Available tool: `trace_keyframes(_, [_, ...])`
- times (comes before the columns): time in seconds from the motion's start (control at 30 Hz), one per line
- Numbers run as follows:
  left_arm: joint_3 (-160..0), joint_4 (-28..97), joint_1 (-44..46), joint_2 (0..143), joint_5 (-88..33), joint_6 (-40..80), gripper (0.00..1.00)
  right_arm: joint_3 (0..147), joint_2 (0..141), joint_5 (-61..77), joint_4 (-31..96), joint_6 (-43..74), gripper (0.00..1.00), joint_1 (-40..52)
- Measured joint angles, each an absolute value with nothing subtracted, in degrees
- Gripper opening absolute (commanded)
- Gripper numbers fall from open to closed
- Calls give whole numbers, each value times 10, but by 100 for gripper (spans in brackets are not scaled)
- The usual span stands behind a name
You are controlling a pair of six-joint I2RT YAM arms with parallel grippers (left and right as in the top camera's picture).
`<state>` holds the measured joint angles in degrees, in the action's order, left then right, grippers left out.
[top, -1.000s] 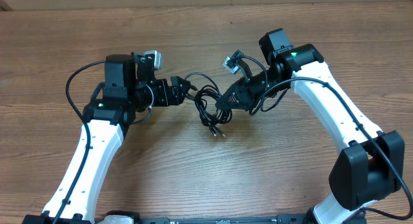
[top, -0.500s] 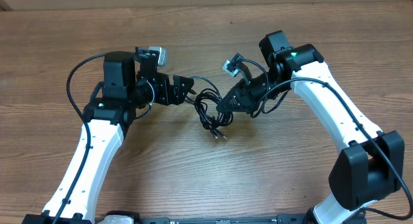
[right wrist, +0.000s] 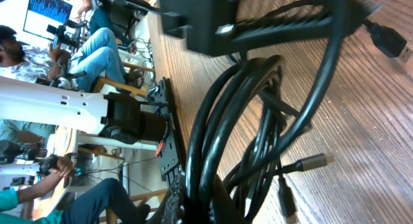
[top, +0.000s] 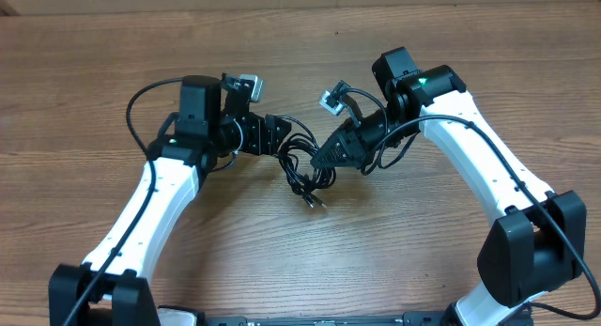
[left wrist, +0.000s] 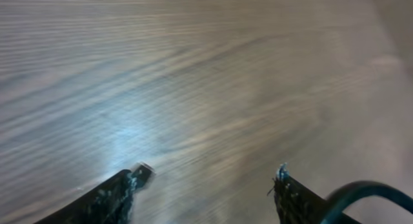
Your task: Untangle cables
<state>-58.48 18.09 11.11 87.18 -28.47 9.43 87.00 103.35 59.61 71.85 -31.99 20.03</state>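
We see the cables (top: pixel 302 166) bunched at mid table (top: pixel 300 44), our right gripper (top: pixel 325 157) clamped on them, our left gripper (top: pixel 280 138) just beside their loops, jaws apart over bare wood, plug ends (top: pixel 315 202) hanging below

1. A wooden table (top: pixel 113 63) is filling the whole overhead view, its grain running side to side.
2. Light is glaring off the tabletop in a pale patch (left wrist: pixel 129 130).
3. Beyond the table's edge, people in jeans (right wrist: pixel 106 53) are sitting, and a screen (right wrist: pixel 46 10) is glowing blue.
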Motion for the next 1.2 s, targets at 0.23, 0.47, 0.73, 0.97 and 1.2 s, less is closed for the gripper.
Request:
trace_keyframes(0.23, [-585,88,108,883,-132,248,90,870,1034,598,737,-322,4,209])
trace_keyframes(0.47, [-585,71,47,883,-72,430,94,870,1034,584,762,-322,4,251])
trace_keyframes(0.73, [-585,152,-9,883,-50,530,100,870,1034,568,750,-317,4,267])
trace_keyframes(0.97, [-585,181,-8,883,-103,497,100,870,1034,535,660,-227,4,267])
trace_keyframes(1.2, [-585,181,-8,883,-189,467,100,870,1034,419,604,-106,4,267])
